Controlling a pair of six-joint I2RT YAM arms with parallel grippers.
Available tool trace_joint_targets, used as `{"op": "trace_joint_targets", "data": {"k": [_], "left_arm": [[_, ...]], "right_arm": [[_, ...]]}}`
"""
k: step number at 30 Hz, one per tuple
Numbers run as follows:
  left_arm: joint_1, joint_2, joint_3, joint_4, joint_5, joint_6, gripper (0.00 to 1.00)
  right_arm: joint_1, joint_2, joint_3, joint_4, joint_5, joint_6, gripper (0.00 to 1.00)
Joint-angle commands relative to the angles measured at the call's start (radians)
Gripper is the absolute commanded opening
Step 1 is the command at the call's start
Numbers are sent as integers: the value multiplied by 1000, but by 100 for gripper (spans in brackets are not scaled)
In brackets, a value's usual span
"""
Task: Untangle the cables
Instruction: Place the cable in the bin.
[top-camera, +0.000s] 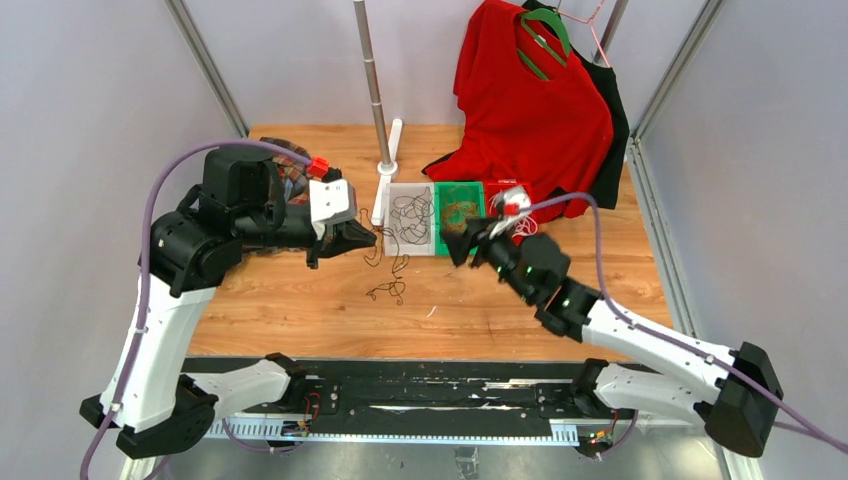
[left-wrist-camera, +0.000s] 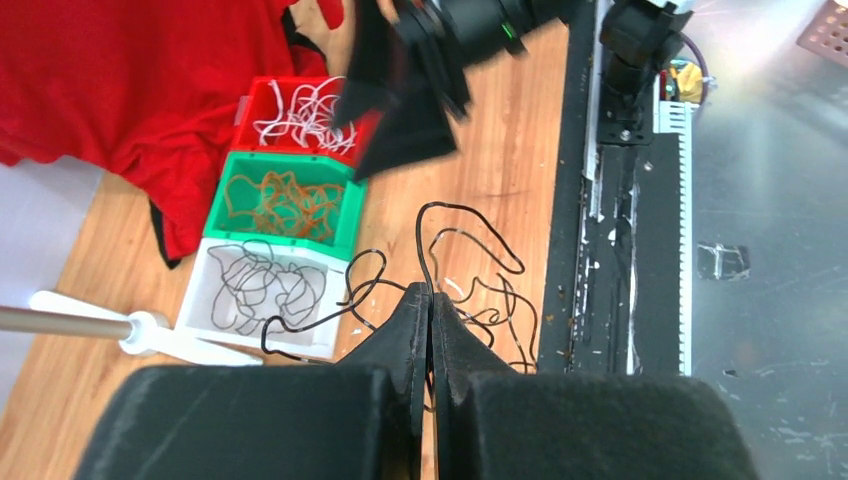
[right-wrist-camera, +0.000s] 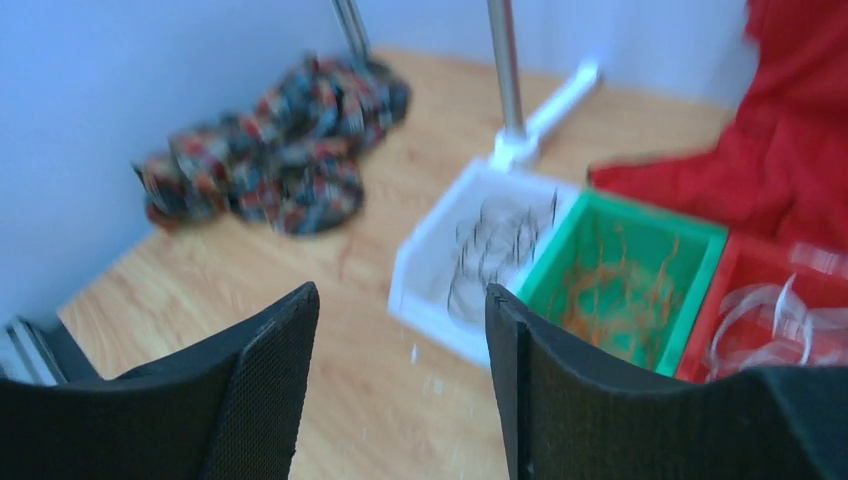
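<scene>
1. Left hand (left-wrist-camera: 430, 305): clamped shut on black cables (top-camera: 389, 288), tangle hanging above table (top-camera: 300, 300).
2. Right hand (right-wrist-camera: 400, 295): wide open, empty, near bins (left-wrist-camera: 345, 215) of other cables (left-wrist-camera: 285, 205).
3. Probably light, limp, springy, snag-prone; best pinched near one free end.

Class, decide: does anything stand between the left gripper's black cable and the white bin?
Nothing visible does. Only air lies between the black cable and the white bin; the right gripper hovers apart, by the green bin.

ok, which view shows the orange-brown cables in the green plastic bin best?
Left wrist: the orange-brown cables are sharp, loops distinct. Top external shows them tiny; right wrist, blurred.
</scene>
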Motion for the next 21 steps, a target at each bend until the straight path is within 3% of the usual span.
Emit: {"op": "trace_joint_targets", "data": {"k": [1, 4, 9, 21], "left_arm": [[-5, -42, -42, 3, 96, 47, 0], [-6, -61, -64, 4, 124, 78, 0], [-6, -70, -72, 4, 133, 102, 1], [-6, -69, -78, 2, 149, 99, 0]], "right_arm": [[-147, 25, 245, -119, -345, -106, 62], [-150, 82, 351, -157, -532, -129, 63], [-129, 128, 385, -42, -769, -23, 66], [0, 257, 417, 135, -776, 55, 68]]}}
